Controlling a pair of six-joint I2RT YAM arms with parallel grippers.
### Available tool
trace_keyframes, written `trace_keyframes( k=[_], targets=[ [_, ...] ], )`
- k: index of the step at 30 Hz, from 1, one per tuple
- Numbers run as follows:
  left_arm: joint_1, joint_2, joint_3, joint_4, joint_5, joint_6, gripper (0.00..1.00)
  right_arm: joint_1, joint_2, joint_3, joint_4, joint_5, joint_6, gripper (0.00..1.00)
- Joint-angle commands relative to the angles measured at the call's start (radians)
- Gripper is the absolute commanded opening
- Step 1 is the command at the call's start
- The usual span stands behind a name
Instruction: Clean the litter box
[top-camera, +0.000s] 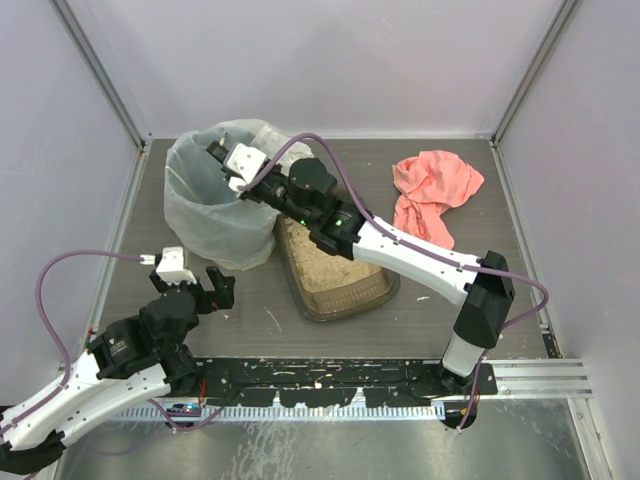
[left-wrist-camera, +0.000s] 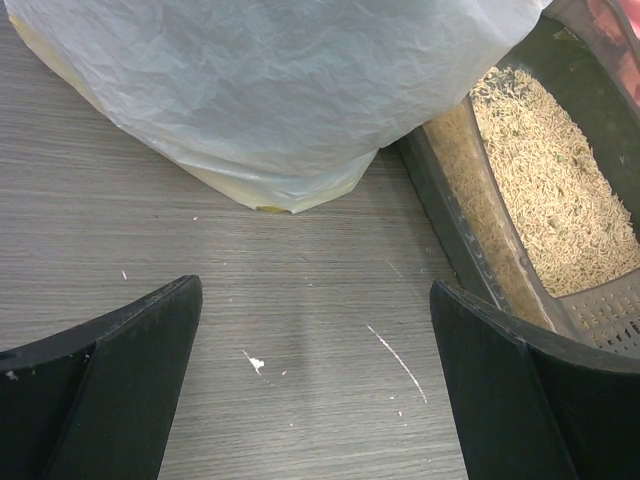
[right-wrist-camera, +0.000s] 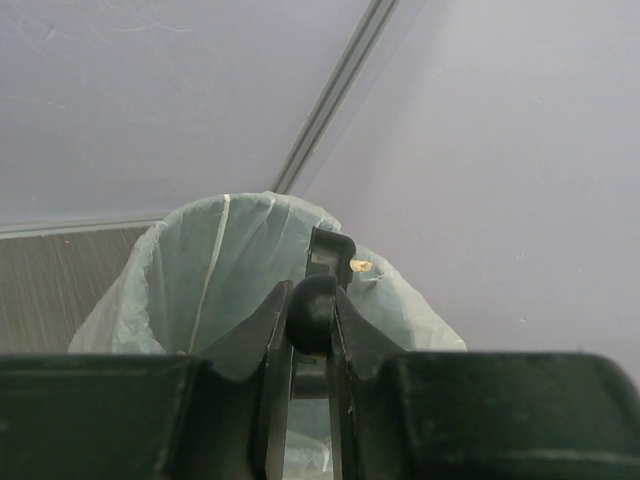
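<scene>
**A:** While the right gripper (top-camera: 224, 158) hangs over that bin (top-camera: 205, 215) at upper left, where's the litter box (top-camera: 350, 308)?

**B:** Mid-frame on the table (top-camera: 250, 320), just beside the bin. Its long axis runs from upper left to lower right, and the far end is hidden under the right arm.

**A:** What's it made of?

**B:** Dark translucent plastic, shallow, with rounded corners. It holds tan, grainy litter, and there's a fine grid patch at the near end.

**A:** And the grippers?

**B:** The right one's 2 fingers are pinched on a black scoop (right-wrist-camera: 328, 250) with a rounded handle. The left gripper (top-camera: 192, 283), at lower left, is spread wide over grey wood-grain tabletop and holds nothing.

**A:** Anything else?

**B:** A crinkled whitish bag lines the bin, and there's 1 crumpled pink cloth (top-camera: 432, 190) at upper right.
</scene>
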Motion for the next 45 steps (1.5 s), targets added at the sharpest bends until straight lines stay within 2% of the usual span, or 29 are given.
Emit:
trace_keyframes(
  k=[1,4,6,10,14,18,24,29,33,38,45],
  targets=[
    [-0.003,-0.009,0.007,0.023,-0.013,-0.020,0.98,-0.001,-0.066,-0.024,0.132,0.033,0.050,0.01],
    [-0.003,-0.009,0.010,0.019,-0.015,-0.021,0.98,-0.001,-0.082,-0.027,0.124,0.044,0.085,0.01],
    [-0.003,-0.008,0.007,0.023,-0.012,-0.020,0.98,-0.001,-0.110,-0.036,0.144,0.060,0.163,0.01],
    [-0.003,0.004,0.006,0.028,-0.010,-0.018,0.98,-0.020,-0.194,-0.056,0.144,0.037,0.420,0.01],
    [-0.003,0.014,0.009,0.028,-0.005,-0.018,0.98,-0.045,-0.294,-0.122,0.143,0.086,0.624,0.01],
    [-0.003,0.015,0.011,0.027,0.000,-0.018,0.98,-0.122,-0.406,-0.240,0.138,0.094,0.824,0.01],
    [-0.003,0.021,0.013,0.027,-0.003,-0.018,0.98,-0.295,-0.641,-0.517,0.128,0.100,1.067,0.01],
    [-0.003,0.035,0.017,0.029,0.001,-0.013,0.98,-0.394,-0.817,-0.677,-0.028,0.141,1.122,0.01],
    [-0.003,0.049,0.017,0.034,0.003,-0.010,0.98,-0.424,-0.892,-0.759,-0.146,0.194,1.119,0.01],
    [-0.003,0.053,0.021,0.031,0.006,-0.010,0.98,-0.454,-0.841,-0.792,-0.244,0.189,1.096,0.01],
    [-0.003,0.047,0.028,0.023,0.009,-0.012,0.98,-0.541,-0.692,-0.827,-0.177,0.051,1.125,0.02]
  ],
)
